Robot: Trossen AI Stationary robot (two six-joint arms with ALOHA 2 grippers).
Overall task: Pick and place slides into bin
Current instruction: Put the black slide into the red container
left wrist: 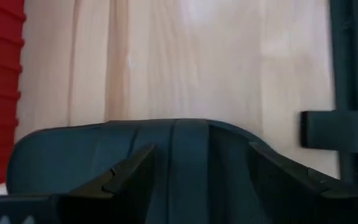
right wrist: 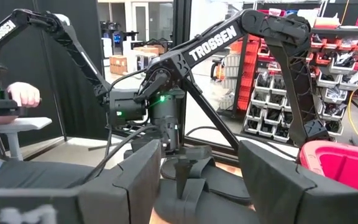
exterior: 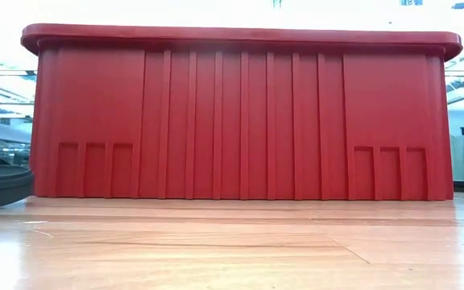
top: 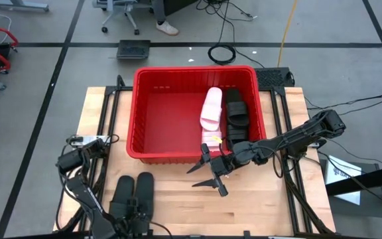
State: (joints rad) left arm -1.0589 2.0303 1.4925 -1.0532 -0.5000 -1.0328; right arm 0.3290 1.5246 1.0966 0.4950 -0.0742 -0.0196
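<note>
Slides [top: 132, 194] at lower left lie just below the spread left gripper [top: 132, 214]; its gap is too narrow to pinch both together. Right gripper [top: 212, 174], spread, is held empty.

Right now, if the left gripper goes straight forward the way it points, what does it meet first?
Probably the black slide lying just ahead of the open left gripper; beyond it only bare table shows. Depth is unclear.
</note>
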